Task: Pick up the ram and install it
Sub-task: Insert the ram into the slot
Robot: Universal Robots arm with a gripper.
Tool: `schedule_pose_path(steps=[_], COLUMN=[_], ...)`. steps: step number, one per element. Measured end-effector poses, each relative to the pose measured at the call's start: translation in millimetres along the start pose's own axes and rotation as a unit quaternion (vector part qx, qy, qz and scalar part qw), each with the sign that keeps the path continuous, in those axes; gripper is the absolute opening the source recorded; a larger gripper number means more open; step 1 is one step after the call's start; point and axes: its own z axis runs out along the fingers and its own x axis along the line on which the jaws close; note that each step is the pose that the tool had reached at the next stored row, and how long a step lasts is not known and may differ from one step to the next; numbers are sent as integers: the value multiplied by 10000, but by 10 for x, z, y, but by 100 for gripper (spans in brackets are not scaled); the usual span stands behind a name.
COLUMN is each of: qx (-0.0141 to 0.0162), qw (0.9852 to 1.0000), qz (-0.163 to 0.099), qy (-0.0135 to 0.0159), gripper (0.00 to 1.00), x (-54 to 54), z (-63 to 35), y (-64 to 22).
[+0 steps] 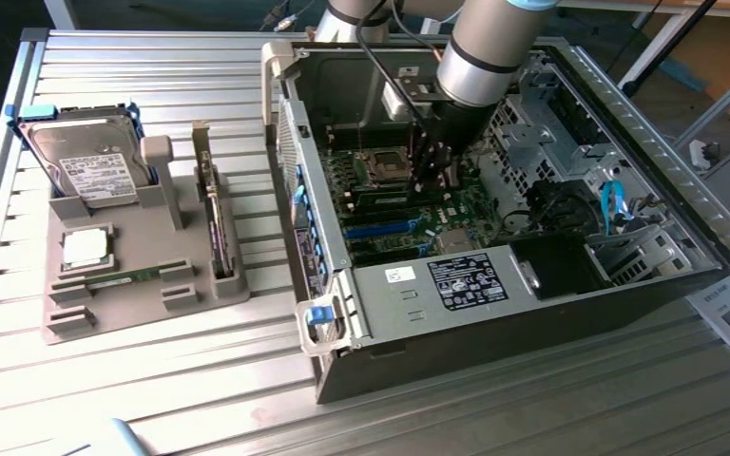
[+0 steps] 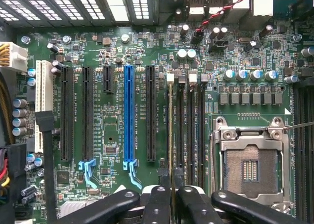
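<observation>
Wrist view is showing the gripper (image 2: 171, 179) pinching the ram (image 2: 170, 126) near its middle, with the two dark fingers (image 2: 163, 181) sitting narrow and pressing against either face of the thin stick. The ram is standing edge-on along the memory slot farthest from the processor socket (image 2: 250, 170), running between that socket and the blue expansion slot (image 2: 128, 116); I cannot tell whether it is sitting fully home. From the exterior view, the arm is reaching down into the open computer case (image 1: 619, 104) with the gripper (image 1: 432, 176) hanging just over the motherboard (image 1: 454, 214), while a hard drive (image 1: 86, 166) is resting in the grey tray (image 1: 149, 306) well apart.
</observation>
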Motion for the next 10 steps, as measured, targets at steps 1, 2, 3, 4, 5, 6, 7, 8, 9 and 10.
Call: schedule_pose_path(steps=[1,2,3,4,5,6,7,8,9,10], qx=[0,0,0,5,2,1,1,0,0,0], qw=[10000,10000,10000,10000,10000,10000,10000,10000,10000,10000], qz=[0,0,0,-2,-2,-2,-1,0,0,0], qy=[-1,-1,-1,-3,-3,-3,-2,-1,-1,2], gripper=[13,13,13,14,20,20,20,26,26,26], x=[0,0,0,-1,-1,-1,-1,0,0,0], z=[1,1,1,3,3,3,2,1,1,-2], y=[0,0,0,-3,-2,-2,-1,0,0,0])
